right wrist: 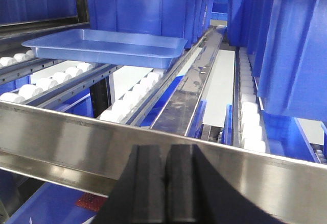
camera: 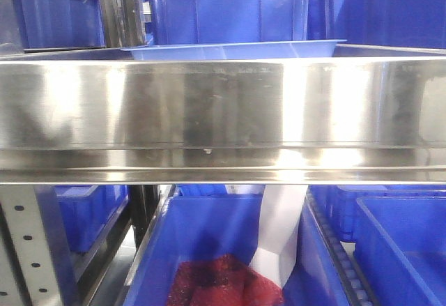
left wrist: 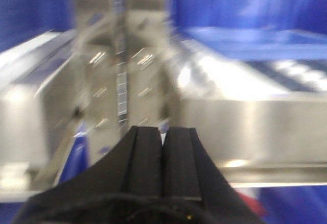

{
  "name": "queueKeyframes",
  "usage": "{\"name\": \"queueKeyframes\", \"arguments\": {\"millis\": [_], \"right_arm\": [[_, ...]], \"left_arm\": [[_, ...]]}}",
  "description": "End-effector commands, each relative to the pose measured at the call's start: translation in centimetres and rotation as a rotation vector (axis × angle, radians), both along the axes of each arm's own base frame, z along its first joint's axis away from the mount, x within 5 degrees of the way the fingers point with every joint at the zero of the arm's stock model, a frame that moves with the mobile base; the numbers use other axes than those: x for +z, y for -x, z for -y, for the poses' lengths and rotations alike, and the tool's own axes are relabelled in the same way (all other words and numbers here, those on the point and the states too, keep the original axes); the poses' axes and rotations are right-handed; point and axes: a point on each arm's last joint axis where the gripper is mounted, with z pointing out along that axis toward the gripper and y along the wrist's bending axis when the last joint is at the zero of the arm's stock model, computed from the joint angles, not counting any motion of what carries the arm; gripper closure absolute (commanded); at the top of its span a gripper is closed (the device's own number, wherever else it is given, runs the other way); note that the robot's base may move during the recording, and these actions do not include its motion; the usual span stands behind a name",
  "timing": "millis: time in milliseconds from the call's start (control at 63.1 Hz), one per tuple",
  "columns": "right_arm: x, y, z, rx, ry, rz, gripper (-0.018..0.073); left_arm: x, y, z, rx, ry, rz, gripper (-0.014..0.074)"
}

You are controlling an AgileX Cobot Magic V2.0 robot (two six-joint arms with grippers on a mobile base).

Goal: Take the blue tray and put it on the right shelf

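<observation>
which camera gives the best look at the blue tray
The right wrist view: the whole blue tray sits in focus on the shelf rollers. The front view shows only its rim above the steel lip; the left wrist view is blurred.

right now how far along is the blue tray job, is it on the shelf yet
It looks nearly done. The blue tray rests on the white rollers of the steel shelf, behind its front lip, with deep blue bins behind it. Nothing is in hand: the right pincer and left pincer are both shut and empty, on the near side of the lip. What is left seems only to back the arms away.
</observation>
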Motion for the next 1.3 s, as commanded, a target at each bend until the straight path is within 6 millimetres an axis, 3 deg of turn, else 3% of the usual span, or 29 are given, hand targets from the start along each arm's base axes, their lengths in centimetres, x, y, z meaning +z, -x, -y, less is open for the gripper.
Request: {"name": "queueKeyframes", "arguments": {"millis": [0, 111, 1061, 1283], "right_arm": [[1.6, 0.1, 0.0, 0.004, 0.0, 0.11, 0.0508], [1.6, 0.1, 0.0, 0.004, 0.0, 0.11, 0.0508], [1.6, -0.1, 0.0, -0.026, 0.027, 0.143, 0.0508], [-0.7, -1.4, 0.1, -0.192, -0.006, 0.198, 0.0508]], "left_arm": [[0.3, -0.2, -0.3, 0.05, 0.029, 0.152, 0.0645], [-1.3, -0.5, -0.5, 0.083, 0.028, 0.145, 0.0645], [-1.3, -0.5, -0.6, 0.089, 0.029, 0.154, 0.0645], [-1.3, -0.5, -0.6, 0.089, 0.029, 0.154, 0.0645]]}}
